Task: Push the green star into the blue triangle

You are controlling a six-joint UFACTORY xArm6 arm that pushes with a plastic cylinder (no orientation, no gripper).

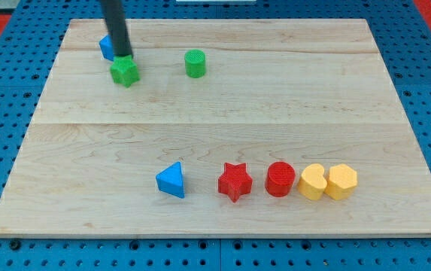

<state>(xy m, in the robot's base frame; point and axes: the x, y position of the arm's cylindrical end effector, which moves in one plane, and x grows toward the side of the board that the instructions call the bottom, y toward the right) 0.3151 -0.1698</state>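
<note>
Wooden board (pixel 223 113) on blue pegboard (pixel 4 120). At the view's upper left, a blue block (pixel 107 48), shape unclear, sits partly hidden behind the rod. My tip (pixel 123 59) rests at the top edge of the green star (pixel 125 72), apparently touching; a bare rod, gripping nothing. Green cylinder (pixel 195 63) lies to the star's right, apart. Near the view's bottom, a row: blue triangle (pixel 171 181), well apart from the star, then red star (pixel 235 181), red cylinder (pixel 280 179), yellow heart (pixel 312 181), and a yellow hexagon-like block (pixel 341 181) touching the heart.
</note>
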